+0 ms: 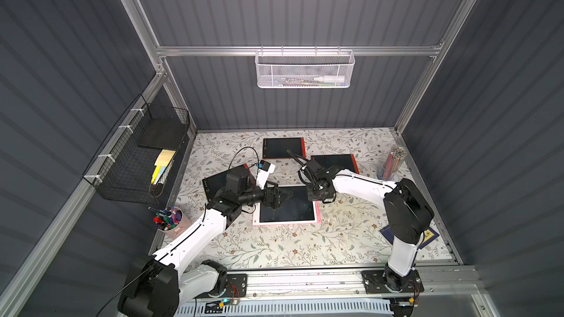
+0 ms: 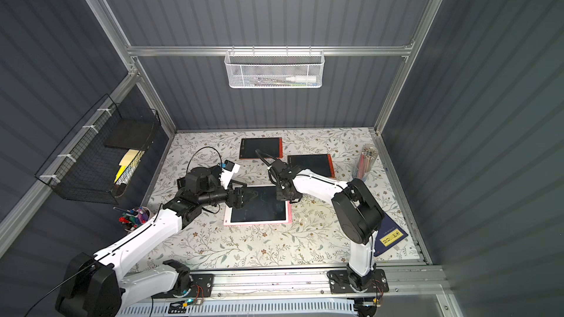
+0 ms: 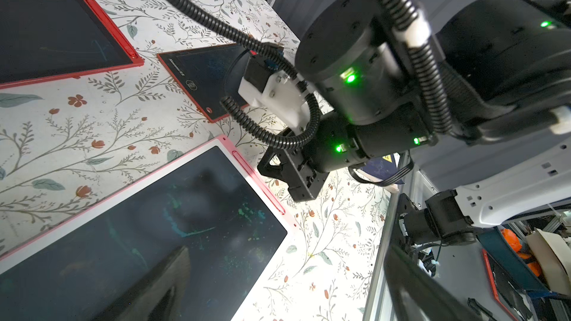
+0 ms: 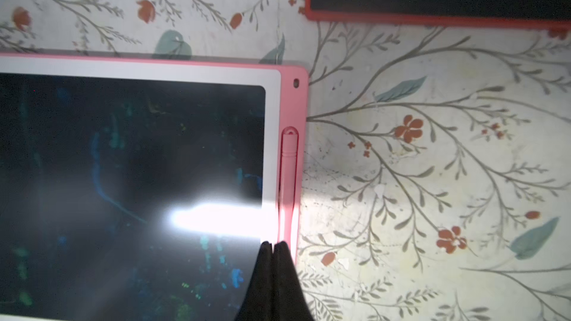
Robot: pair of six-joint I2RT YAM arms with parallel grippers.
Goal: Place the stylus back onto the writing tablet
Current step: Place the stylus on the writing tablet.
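1. My right hand [image 4: 273, 244] is pinched fully shut. Its two black fingertips [image 4: 262, 265] are pressed together with nothing between them.
2. It points down at the pink-framed writing tablet [image 4: 293, 100], over the pink strip along the tablet edge nearest this hand.
3. The stylus [image 4: 289, 177], pink like the frame, lies flat in the groove of that strip, lengthwise along the edge. One end is hidden beneath my shut fingertips, and the rest runs straight out away from them. I cannot tell whether the tips touch it.
4. My left hand [image 1: 281, 191] is spread wide and holds nothing. It hangs over the tablet's dark screen [image 1: 293, 211], towards the side opposite my right hand, so the two hands face each other across the tablet.
5. The screen bears faint blue and green scribbles, and a bright patch of glare sits just beside my right fingertips.
6. The tablet lies flat on the flowered worktop [image 1: 305, 245], between my two arms.
7. Beyond my right hand, farther from my bases, lie a red-framed tablet [image 1: 282, 147] and a second red-framed tablet [image 1: 338, 161], both apart from the pink one. A third red-framed tablet [image 1: 211, 185] lies under my left wrist, mostly hidden.
8. Outside my left arm stands a cup of markers [image 1: 174, 227].
9. Out past my right arm stands a clear tube of coloured pencils [image 1: 390, 163].
10. A dark blue booklet [image 2: 393, 234] lies by my right elbow, partly covered by the arm.
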